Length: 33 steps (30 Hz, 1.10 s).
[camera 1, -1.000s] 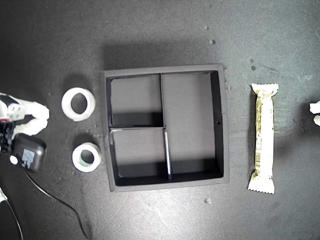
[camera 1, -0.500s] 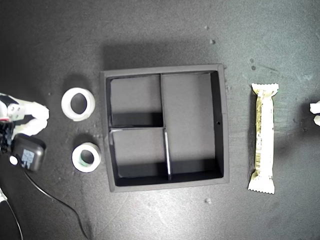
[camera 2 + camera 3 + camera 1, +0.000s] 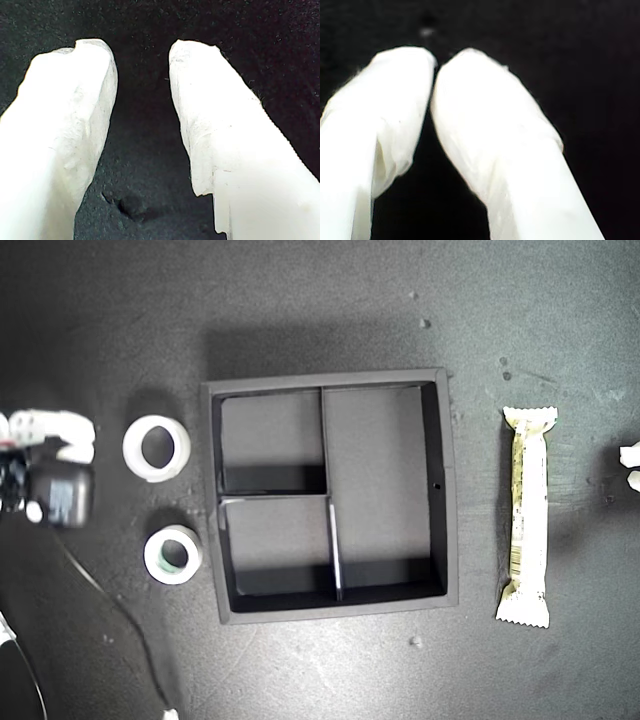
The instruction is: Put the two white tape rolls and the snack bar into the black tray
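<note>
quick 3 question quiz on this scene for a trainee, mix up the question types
1. True or false: the snack bar already lies inside the black tray.
2. Multiple choice: in the exterior view, the two white tape rolls lie
A. on the tray's left
B. on the tray's right
C. inside the tray
3. Fill in: in the wrist views, my first gripper has its jaws ____, while my second gripper has its tips together.

Key:
1. False; it lies on the mat, on the exterior view's right of the tray.
2. A
3. apart (open)
</note>
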Motion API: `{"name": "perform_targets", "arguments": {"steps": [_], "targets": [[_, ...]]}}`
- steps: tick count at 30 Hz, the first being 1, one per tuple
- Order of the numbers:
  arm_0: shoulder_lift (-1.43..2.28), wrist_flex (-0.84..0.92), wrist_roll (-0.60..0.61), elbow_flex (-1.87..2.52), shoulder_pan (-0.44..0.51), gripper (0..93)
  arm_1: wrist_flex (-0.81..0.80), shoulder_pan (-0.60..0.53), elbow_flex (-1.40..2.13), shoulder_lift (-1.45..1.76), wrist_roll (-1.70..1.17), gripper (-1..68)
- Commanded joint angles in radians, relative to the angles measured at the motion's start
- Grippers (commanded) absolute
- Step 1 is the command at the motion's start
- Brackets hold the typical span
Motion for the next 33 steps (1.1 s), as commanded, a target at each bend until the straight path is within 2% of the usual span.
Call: {"name": "perform_targets", "arguments": {"steps": [1,4,10,12,16,17,18,21,23,26,28,33], "targets": [[0.052,0.032,0.015,0.058,-0.144,0.5,0.008,0.020,0.012,-0.005,-0.008,6.9],[0.054,0.032,0.026,0.058,-0.175,0.5,0.008,0.048,0.012,-0.005,0.012,6.9],[0.054,0.032,0.026,0.058,-0.166,0.5,0.008,0.048,0.012,-0.005,0.081,6.9],[0.054,0.032,-0.043,0.058,-0.175,0.5,0.008,0.061,0.012,-0.005,0.160,6.9],[0.057,0.031,-0.095,0.058,-0.225,1.3,-0.048,0.124,0.012,-0.005,0.187,8.2],[0.057,0.031,-0.110,0.058,-0.227,0.8,-0.083,0.144,0.012,-0.005,0.156,6.1],[0.057,0.031,-0.130,0.058,-0.221,0.1,-0.120,0.160,0.012,-0.005,0.120,0.5],[0.052,0.025,-0.244,0.058,-0.150,0.0,-0.216,0.184,0.012,-0.005,0.020,0.1],[0.049,-0.032,-0.206,0.058,-0.104,0.0,-0.272,0.199,0.012,-0.006,-0.025,0.1],[0.046,-0.048,-0.259,0.028,0.002,0.9,-0.365,0.219,0.012,-0.006,-0.081,0.1],[0.044,-0.167,-0.140,0.026,0.064,1.6,-0.417,0.239,0.012,-0.006,-0.081,-0.2],[0.044,-0.331,-0.058,-0.011,0.225,0.0,-0.551,0.216,0.012,-0.006,-0.130,-0.3]]}}
